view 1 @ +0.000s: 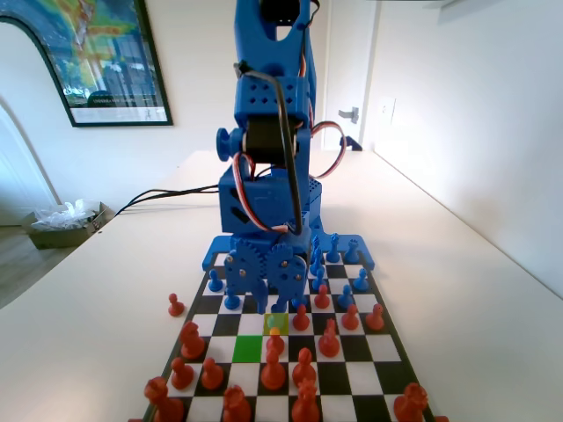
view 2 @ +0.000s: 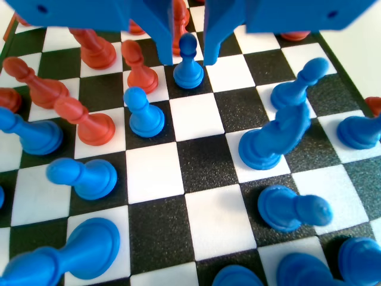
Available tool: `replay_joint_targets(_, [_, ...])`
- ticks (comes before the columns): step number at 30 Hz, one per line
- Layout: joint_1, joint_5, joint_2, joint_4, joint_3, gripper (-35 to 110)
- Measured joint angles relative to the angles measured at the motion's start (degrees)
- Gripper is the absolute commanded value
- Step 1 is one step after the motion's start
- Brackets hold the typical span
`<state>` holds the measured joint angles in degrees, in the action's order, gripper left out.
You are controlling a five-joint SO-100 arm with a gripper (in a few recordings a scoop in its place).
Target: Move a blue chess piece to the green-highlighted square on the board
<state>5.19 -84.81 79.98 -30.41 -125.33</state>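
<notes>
Here the gripper (view 2: 188, 56) hangs low over the board (view 2: 202, 220), its 2 fingers (view 2: 159, 36) spread apart with a gap between them; in the wrist view the blue chess piece (view 2: 189, 62) stands upright in that gap on a black square, and whether either finger touches it cannot be told. Just beside it, toward the lower left of the wrist view, a second blue pawn (view 2: 143, 113) stands on a black square; red-orange pawns (view 2: 140, 65) crowd the left of the same view, 1 of them close by the left finger, and another red-orange piece (view 2: 180, 24) rises directly behind the gap. To the right in the wrist view a taller blue piece (view 2: 275, 136) leans across a white square, with further blue pieces (view 2: 294, 208) around it and along the lower edge. In the fixed view the blue arm (view 1: 268, 185) stoops over the far rows, its geared gripper (view 1: 266, 303) down among the blue pawns; the green-highlighted square (view 1: 247, 348) lies nearer the camera and bare, with a paler yellow-green square (view 1: 276, 321) diagonally beyond it and a red-orange pawn (view 1: 274, 342) just to its right. The board rests on a pale worktop (view 1: 114, 281); a framed poster (view 1: 92, 57) hangs on the wall at upper left, its writing too small to read.
</notes>
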Motion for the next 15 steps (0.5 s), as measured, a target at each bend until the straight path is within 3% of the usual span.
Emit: replay_joint_targets(15, [0.62,-0.97,0.00,-0.88,0.26,1])
